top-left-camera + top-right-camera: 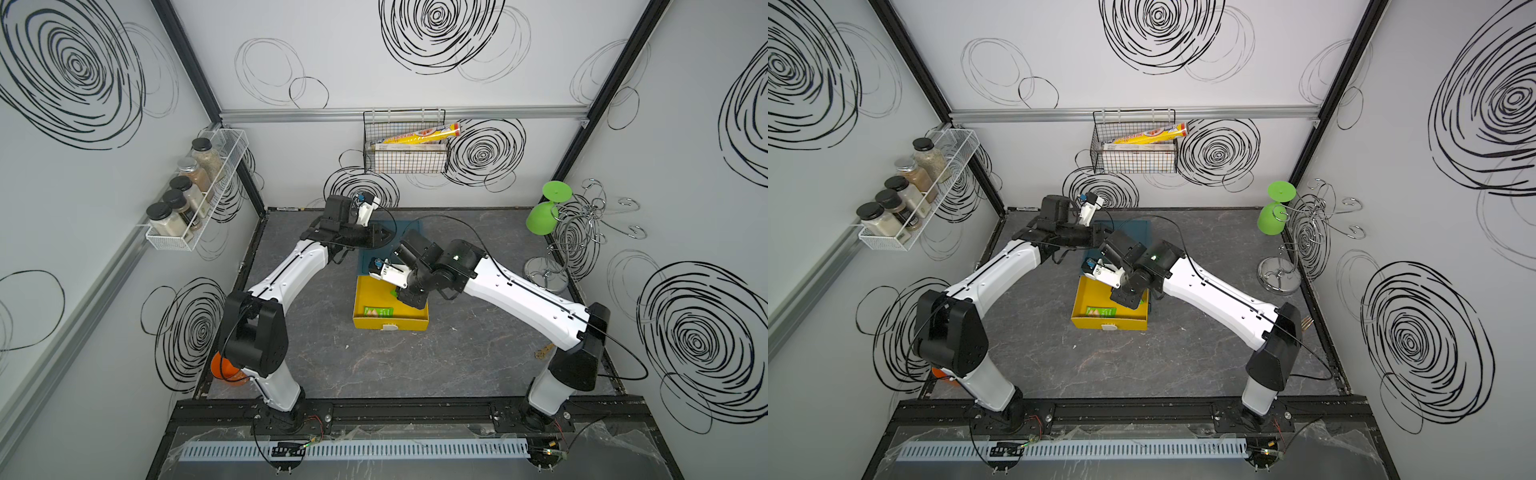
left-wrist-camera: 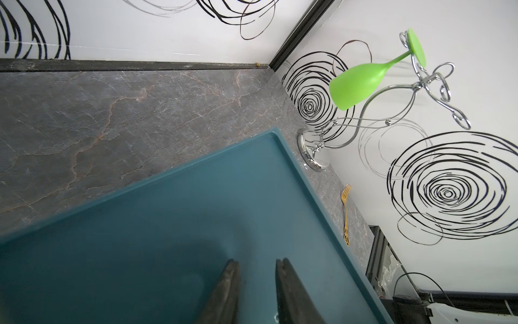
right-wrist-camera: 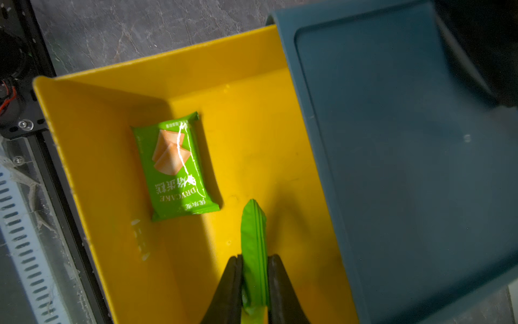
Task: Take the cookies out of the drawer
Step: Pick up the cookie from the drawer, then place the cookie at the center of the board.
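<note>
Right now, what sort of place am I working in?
Probably a mock kitchen built as a robot test cell, not a real home: spice jars in a wall rack, a green wine glass hanging from a chrome stand, and a marble-look counter.

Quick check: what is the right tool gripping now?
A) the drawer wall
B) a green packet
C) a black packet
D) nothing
B: the right wrist view shows the right tool pinching a green packet edge-on over the drawer.
</note>
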Controlling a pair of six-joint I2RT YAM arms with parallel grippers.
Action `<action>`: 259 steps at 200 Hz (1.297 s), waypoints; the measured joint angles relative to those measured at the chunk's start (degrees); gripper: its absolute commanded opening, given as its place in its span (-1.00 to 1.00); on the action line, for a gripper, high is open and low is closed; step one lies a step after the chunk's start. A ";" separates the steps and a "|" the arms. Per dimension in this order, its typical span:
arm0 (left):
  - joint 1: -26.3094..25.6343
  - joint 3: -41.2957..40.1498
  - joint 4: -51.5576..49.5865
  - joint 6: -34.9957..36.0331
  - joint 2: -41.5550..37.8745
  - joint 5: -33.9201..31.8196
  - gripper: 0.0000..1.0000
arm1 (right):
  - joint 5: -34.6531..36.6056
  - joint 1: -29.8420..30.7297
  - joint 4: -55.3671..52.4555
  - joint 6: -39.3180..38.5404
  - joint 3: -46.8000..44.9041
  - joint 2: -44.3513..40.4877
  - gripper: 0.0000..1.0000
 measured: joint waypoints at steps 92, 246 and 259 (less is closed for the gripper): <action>0.02 0.79 -0.09 0.31 0.68 -0.28 -0.39 | -2.82 -0.48 11.45 3.74 -6.93 -20.92 -1.00; 0.00 1.07 -0.37 1.49 0.85 -0.66 -0.40 | -30.64 -43.76 36.09 22.97 -43.12 -28.39 -1.00; 0.00 1.07 -0.39 1.60 0.85 -0.66 -0.40 | -34.97 -45.29 39.04 24.35 -46.38 -27.65 -1.00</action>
